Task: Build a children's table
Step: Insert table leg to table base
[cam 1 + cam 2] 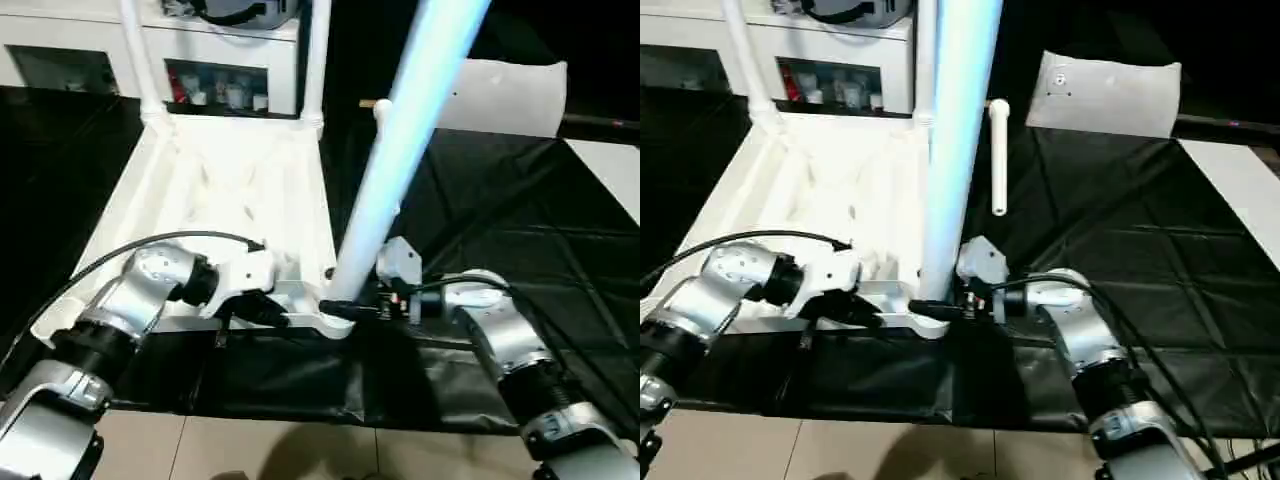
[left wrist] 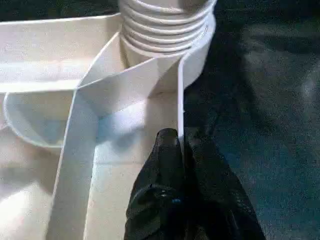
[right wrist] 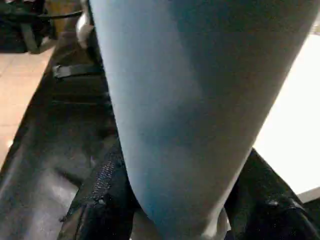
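Left end effector (image 2: 181,142) pinches the upturned white ribbed plastic tabletop's (image 1: 240,190) near rim; right end effector (image 1: 345,308) grips the long white tapered leg (image 1: 400,140) (at its near-right corner socket).

Both my silver forearms reach forward, wrists bent inward toward each other.
My left gripper (image 2: 182,150) is pinched tight; my right gripper (image 3: 175,200) sits half-spread, black fingers (image 3: 100,200) clasping.
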Tool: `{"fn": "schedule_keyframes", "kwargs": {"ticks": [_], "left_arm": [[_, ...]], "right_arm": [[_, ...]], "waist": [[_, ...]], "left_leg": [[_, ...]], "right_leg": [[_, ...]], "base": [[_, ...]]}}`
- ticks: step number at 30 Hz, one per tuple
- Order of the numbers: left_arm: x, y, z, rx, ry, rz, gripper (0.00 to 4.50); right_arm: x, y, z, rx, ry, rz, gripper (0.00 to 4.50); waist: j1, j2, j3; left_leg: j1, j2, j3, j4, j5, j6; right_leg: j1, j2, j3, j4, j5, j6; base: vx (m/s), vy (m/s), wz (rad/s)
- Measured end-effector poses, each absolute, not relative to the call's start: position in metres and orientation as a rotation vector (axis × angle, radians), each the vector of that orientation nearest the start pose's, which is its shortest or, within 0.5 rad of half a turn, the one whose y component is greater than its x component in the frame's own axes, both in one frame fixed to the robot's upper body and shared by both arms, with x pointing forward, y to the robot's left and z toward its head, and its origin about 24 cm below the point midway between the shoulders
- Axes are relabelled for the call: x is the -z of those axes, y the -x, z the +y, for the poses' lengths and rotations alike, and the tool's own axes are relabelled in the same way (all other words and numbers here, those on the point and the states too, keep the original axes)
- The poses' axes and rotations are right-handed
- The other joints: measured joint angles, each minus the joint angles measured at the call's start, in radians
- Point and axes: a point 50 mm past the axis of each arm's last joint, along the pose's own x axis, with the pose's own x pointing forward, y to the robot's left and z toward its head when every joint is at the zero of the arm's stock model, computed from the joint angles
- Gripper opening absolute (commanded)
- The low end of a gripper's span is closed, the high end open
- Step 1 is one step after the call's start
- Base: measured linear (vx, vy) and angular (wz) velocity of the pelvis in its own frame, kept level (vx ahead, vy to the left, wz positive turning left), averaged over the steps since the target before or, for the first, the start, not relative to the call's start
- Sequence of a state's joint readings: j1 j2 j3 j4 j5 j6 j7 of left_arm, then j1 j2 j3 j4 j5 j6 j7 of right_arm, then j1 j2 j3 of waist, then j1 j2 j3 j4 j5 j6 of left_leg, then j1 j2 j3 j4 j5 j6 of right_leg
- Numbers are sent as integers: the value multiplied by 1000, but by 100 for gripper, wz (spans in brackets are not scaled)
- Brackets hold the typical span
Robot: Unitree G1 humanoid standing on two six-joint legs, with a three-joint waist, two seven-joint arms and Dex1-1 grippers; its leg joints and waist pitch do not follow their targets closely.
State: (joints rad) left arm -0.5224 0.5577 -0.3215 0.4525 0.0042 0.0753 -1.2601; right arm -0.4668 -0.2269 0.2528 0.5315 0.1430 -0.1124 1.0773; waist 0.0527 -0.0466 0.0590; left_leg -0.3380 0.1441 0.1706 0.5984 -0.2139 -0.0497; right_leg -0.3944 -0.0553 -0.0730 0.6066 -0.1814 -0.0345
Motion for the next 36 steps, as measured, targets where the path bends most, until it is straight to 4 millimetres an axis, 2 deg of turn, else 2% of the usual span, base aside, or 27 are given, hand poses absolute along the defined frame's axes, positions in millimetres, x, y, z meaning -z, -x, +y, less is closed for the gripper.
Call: {"fn": "schedule_keyframes", "kwargs": {"ticks": [2,5,6,7,8,9,12,13,15,17,20,32,36], "left_arm": [[-60,-299,178,1274,-512,497,0],[-58,-287,182,1143,-447,505,0],[-58,-284,181,1104,-420,507,0],[-58,-279,177,1062,-384,505,0],[-57,-278,176,1024,-360,510,0],[-56,-276,170,977,-316,504,0],[-53,-277,154,852,-252,501,0],[-52,-279,149,818,-244,498,0],[-52,-282,142,775,-230,496,0],[-54,-284,140,747,-235,497,0],[-56,-287,136,741,-277,494,0],[-59,-288,135,769,-386,472,0],[-60,-288,138,799,-426,460,0]], "right_arm": [[-45,-298,-90,-1272,168,102,196],[-44,-301,-80,-1176,130,92,196],[-42,-302,-78,-1135,111,88,196],[-42,-304,-75,-1102,92,87,196],[-41,-306,-74,-1069,78,88,196],[-41,-310,-71,-1017,61,93,196],[-41,-323,-59,-892,27,117,196],[-42,-326,-56,-857,17,126,196],[-45,-333,-51,-808,27,136,196],[-48,-337,-46,-785,38,142,196],[-50,-340,-44,-771,47,168,196],[-49,-342,-47,-783,40,190,196],[-49,-342,-52,-812,40,190,196]], "waist": [[-8,1,1],[-37,2,2],[-47,5,3],[-60,5,4],[-65,8,6],[-76,8,7],[-87,8,10],[-88,7,11],[-89,12,17],[-92,11,19],[-93,3,23],[-93,2,23],[-88,2,23]], "left_leg": [[4,0,0,0,0,0],[5,1,0,-2,0,0],[2,3,-4,-2,0,0],[2,6,-5,-2,0,0],[1,8,-5,-3,0,0],[-3,11,-6,-2,0,0],[4,12,-6,-2,0,0],[6,12,-6,-2,0,0],[6,14,-8,-3,0,0],[5,14,-12,-6,0,0],[5,14,-14,-6,0,0],[6,13,-15,-6,0,0],[5,13,-15,-7,0,0]], "right_leg": [[0,0,0,-1,0,0],[-1,0,-6,-9,-1,0],[0,-3,-18,-18,-1,0],[2,-3,-25,-28,-1,0],[3,-3,-31,-33,-1,0],[7,-3,-36,-41,-1,0],[11,-4,-41,-50,-1,0],[13,-5,-43,-52,-1,0],[13,-6,-52,-62,-1,0],[19,-6,-57,-67,-1,0],[19,-6,-58,-67,-1,0],[14,-6,-58,-68,-1,0],[14,-6,-57,-68,-1,0]], "base": [[0,0,0],[0,0,0],[0,0,0],[-25,38,-18],[-48,58,-23],[0,0,0],[0,0,0],[0,0,0],[0,0,0],[0,0,0],[0,0,0],[0,0,0],[0,0,0]]}}
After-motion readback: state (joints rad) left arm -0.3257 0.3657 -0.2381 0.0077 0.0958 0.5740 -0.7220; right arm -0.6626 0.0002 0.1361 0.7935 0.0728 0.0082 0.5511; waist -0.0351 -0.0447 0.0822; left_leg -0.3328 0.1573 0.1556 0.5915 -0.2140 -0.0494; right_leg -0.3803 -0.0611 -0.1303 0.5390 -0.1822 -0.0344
